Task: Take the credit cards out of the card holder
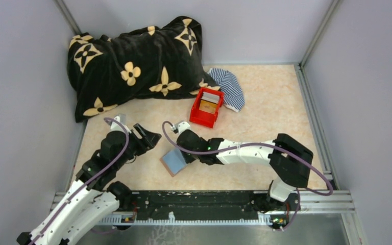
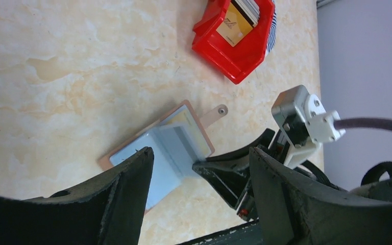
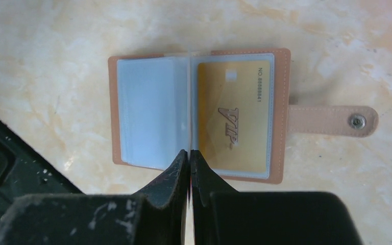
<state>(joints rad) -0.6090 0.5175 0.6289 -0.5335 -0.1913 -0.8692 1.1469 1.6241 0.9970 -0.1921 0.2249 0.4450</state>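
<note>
Card holder lies open flat on the counter: tan leather, clear sleeves, gold VIP card showing. Its tab sticks out along the long axis. Right hand is clenched at the fold's edge, left hand released nearby.

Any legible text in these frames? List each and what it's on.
"VIP": gold card in the open card holder.
"NO." plus digits, mostly 8s, not all clear: same card's edge.
Logo on the orange card in the red box: too blurred to read.

Pale grey walls — joined by metal corner posts — enclose a beige marbled tabletop.
</note>
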